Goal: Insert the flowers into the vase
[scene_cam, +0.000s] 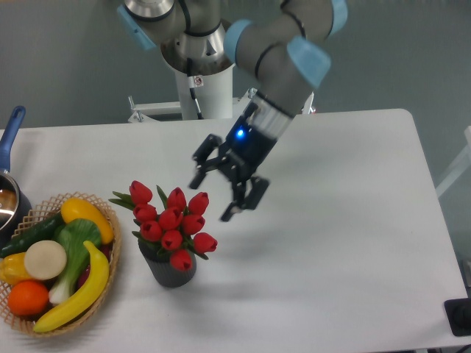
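the flowers [171, 220] already stand in the vase [172, 271], the red buds bunched above its dark rim and spreading wider than the pot, which sits upright on the desk [331, 220] just right of the wicker basket [110, 220]. judged from this, the insertion looks done; what may be left is only for the arm to clear away. the gripper [218, 194] hangs above and to the right of the bunch, near it but apart, its jaws spread wide and holding nothing. the desk is a plain white top with a rounded far corner. the basket holds a banana, an orange and green vegetables, and a blue-handled pot [10, 176] shows at the left edge. behind stands a grey wall and the arm's white pedestal [206, 92].
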